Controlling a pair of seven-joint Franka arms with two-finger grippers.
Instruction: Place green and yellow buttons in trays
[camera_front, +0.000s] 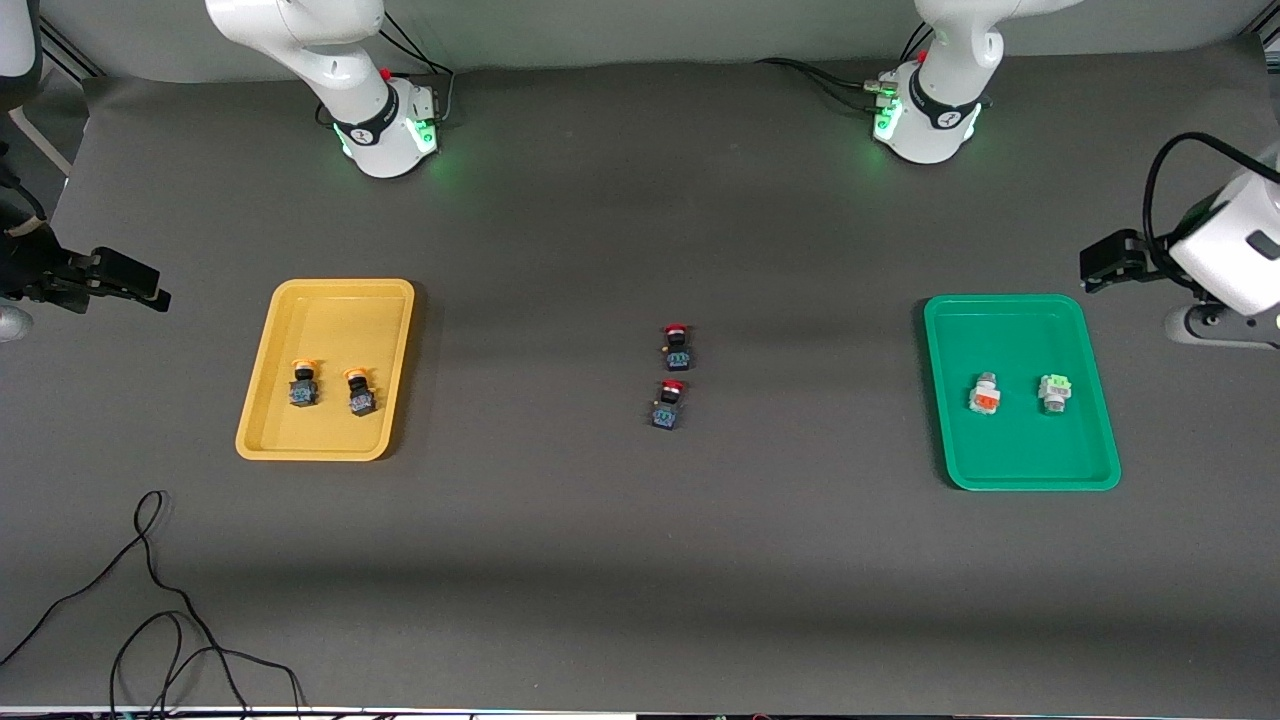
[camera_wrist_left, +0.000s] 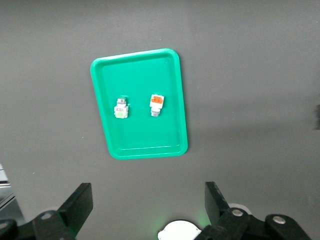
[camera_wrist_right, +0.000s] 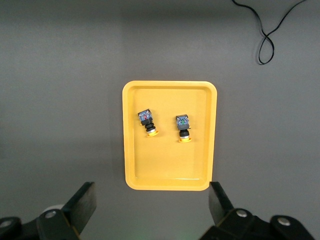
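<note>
Sitting in the shallow yellow plastic tray (camera_front: 326, 440) toward the right arm's end of the table, two yellow-capped black-blue buttons (camera_front: 303, 384) lie side by side, caps pointing away from the front camera. Wide open and empty, the right gripper (camera_wrist_right: 150, 212) hangs beside that tray, off its outer edge. Mid-table, two red-capped buttons (camera_front: 676, 347) stay outside the task. In the green plastic tray (camera_front: 1030, 480), a pale green-faced white button (camera_front: 1053, 392) and an orange-faced white button (camera_front: 984, 394) lie apart. Equally wide and empty, the left gripper (camera_wrist_left: 149, 207) is still moving beside it. Sorting looks finished.
</note>
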